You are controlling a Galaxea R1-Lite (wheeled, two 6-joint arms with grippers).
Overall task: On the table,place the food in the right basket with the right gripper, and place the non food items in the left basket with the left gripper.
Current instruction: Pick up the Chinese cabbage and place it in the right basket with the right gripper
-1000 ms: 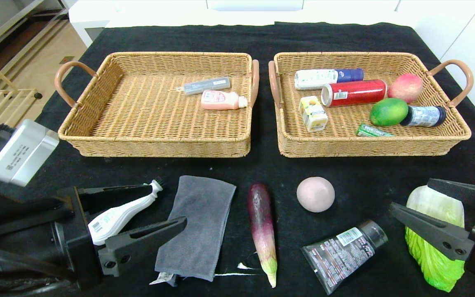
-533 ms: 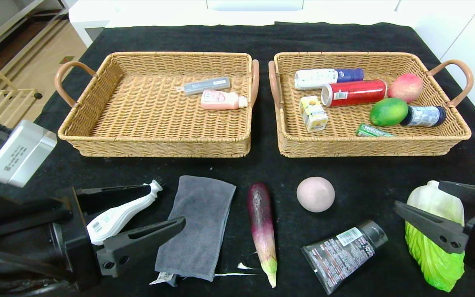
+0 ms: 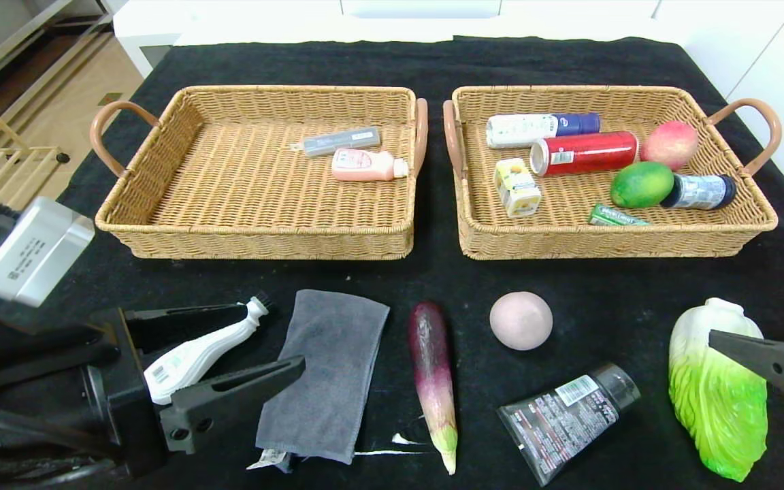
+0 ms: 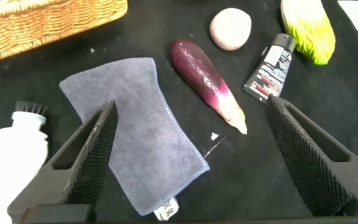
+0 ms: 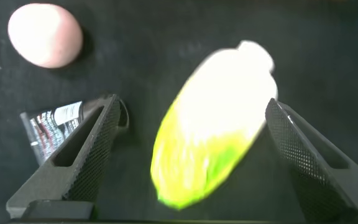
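Sorting stood partway: both baskets [image 3: 256, 241] held items, six things lay before them on the worktop [image 3: 596, 299], right gripper [image 5: 188, 155] spread over the cabbage [image 3: 715, 395], left gripper [image 4: 191, 155] spread, empty.

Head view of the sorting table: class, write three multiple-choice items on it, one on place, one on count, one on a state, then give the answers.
1. Where does the eggplant lie?
A. left basket
B. right basket
C. on the black cloth
2. How many things lie in the left basket?
A. two
B. four
C. six
3. How does the left pincer stand?
A. open, astride the white brush
B. shut on the grey towel
C. open over the cabbage

Answers:
1 C, it lies between the grey towel and the pink ball.
2 A, a grey case and a pink bottle.
3 A, a finger on either side of the brush.
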